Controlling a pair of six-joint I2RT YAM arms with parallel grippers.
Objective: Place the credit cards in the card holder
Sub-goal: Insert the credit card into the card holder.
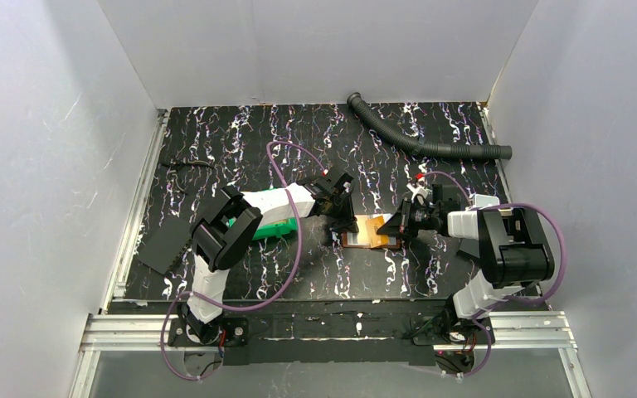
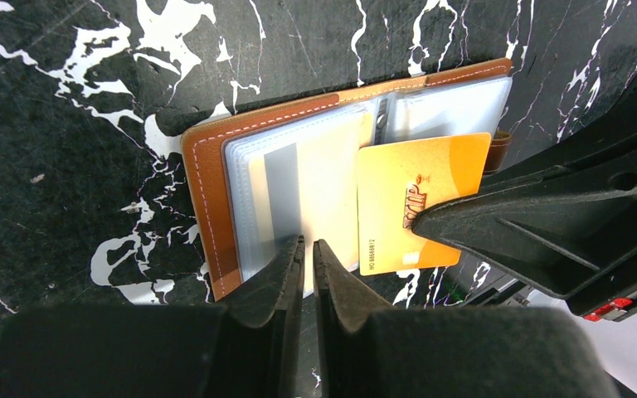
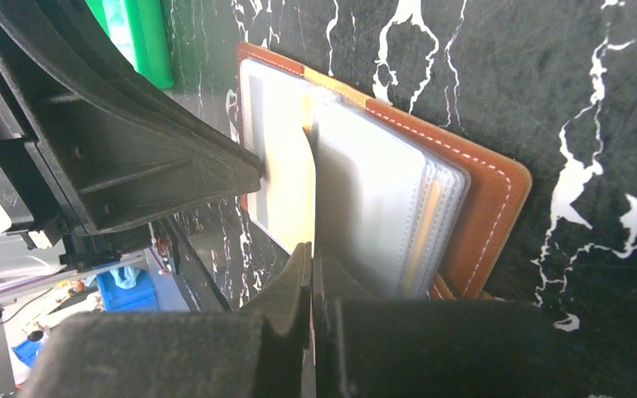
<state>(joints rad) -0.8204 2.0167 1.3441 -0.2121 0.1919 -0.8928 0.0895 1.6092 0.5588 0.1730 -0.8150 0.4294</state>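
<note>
Found brown leather card holder (image 2: 207, 178) open at centre, one yellowish-tan plastic card (image 2: 332, 191) sleeved. Logged orange plastic card (image 2: 398, 199) pinched in right gripper (image 3: 311, 249) at 3 o'clock, unpocketed; left gripper (image 2: 308, 245) at 9 o'clock, jaws narrow.

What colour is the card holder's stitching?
White; the card holder shows best in the left wrist view.

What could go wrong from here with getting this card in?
1. The orange card, pinched by the right gripper, lies across the open sleeves, not visibly inside a pocket. A push could bend it or slip it between pages.
2. Only the left gripper, jaws nearly shut at the sleeve edge, steadies the card holder, so it might skid.
3. Both grippers sit close over the holder and could bump.
</note>
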